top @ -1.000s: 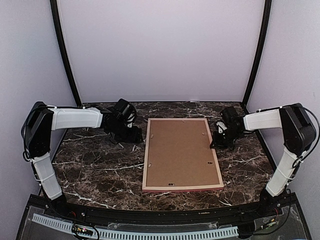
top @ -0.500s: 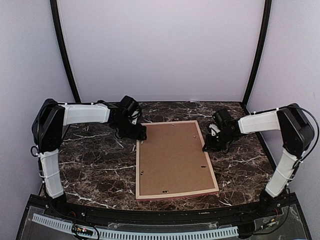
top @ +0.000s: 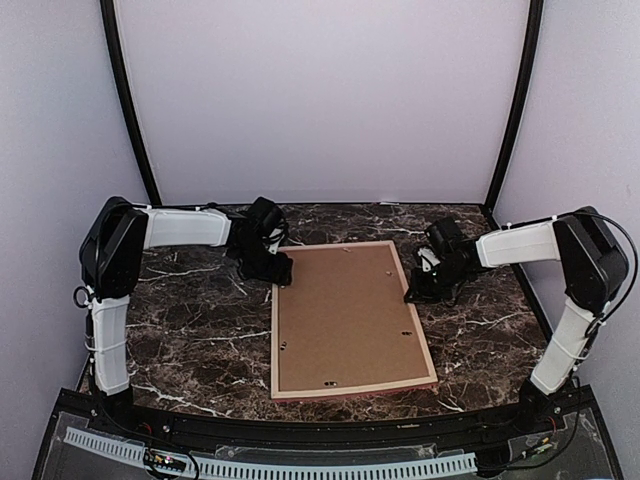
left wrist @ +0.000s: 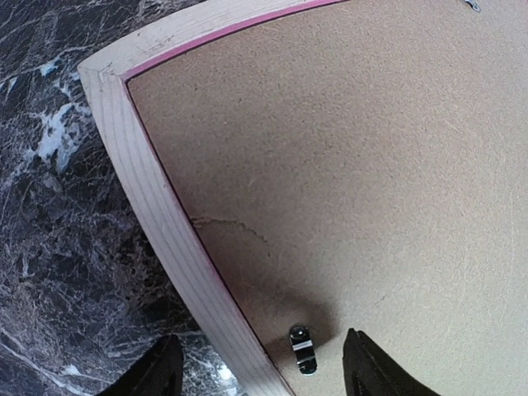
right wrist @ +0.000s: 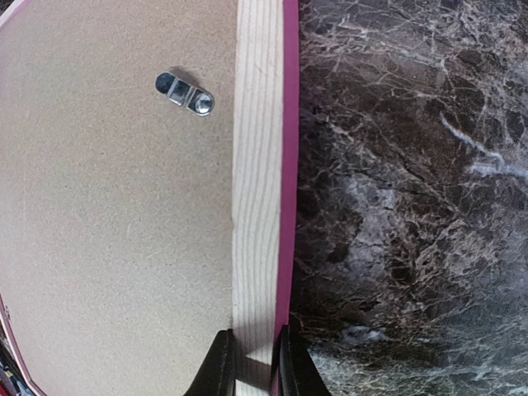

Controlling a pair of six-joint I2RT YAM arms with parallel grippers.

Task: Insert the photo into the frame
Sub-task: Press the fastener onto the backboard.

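The frame [top: 277, 340] lies face down on the marble table, pale wood sides and a pink edge around a brown backing board [top: 345, 315]. My right gripper [top: 412, 293] is shut on the frame's right rail [right wrist: 257, 165], one finger on each side of the wood [right wrist: 254, 351]. At the far-left corner my left gripper [top: 278, 272] stands open. Its fingers straddle the left rail [left wrist: 157, 206] and a small metal clip [left wrist: 302, 350], gripper [left wrist: 260, 351]. The photo is not in view.
Another metal clip [right wrist: 185, 92] sits on the backing board near the right rail. Dark marble tabletop [top: 190, 330] surrounds the frame. Black posts and pale walls close in the back and sides.
The frame has slid left and turned slightly, with the right gripper holding its rail. The left arm has moved right, bringing its gripper to the frame's far-left corner.
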